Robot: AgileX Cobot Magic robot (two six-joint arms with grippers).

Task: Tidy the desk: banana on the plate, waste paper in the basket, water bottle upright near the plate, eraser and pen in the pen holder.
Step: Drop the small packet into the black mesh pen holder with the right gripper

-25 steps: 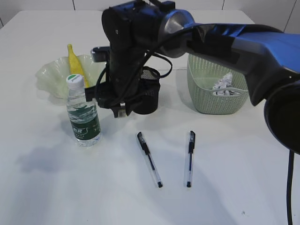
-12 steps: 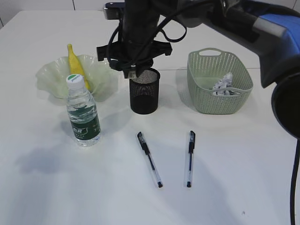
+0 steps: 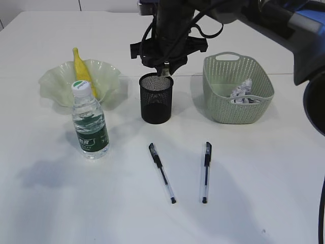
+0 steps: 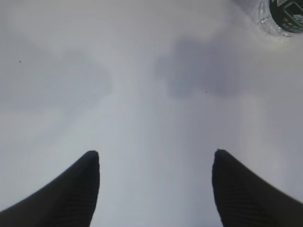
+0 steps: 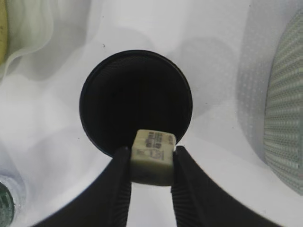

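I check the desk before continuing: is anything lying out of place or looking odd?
Only the two pens lie loose on the desk, outside the pen holder. Nothing looks spilled or damaged.

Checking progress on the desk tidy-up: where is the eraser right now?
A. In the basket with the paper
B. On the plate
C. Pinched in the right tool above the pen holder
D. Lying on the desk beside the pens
C: the right wrist view shows the eraser pinched in the right tool over the open pen holder.

Top centre: right gripper (image 3: 164, 69) above pen holder (image 3: 156, 99).
Left: water bottle (image 3: 90, 122) upright.
Bottom centre: two pens (image 3: 162, 172).
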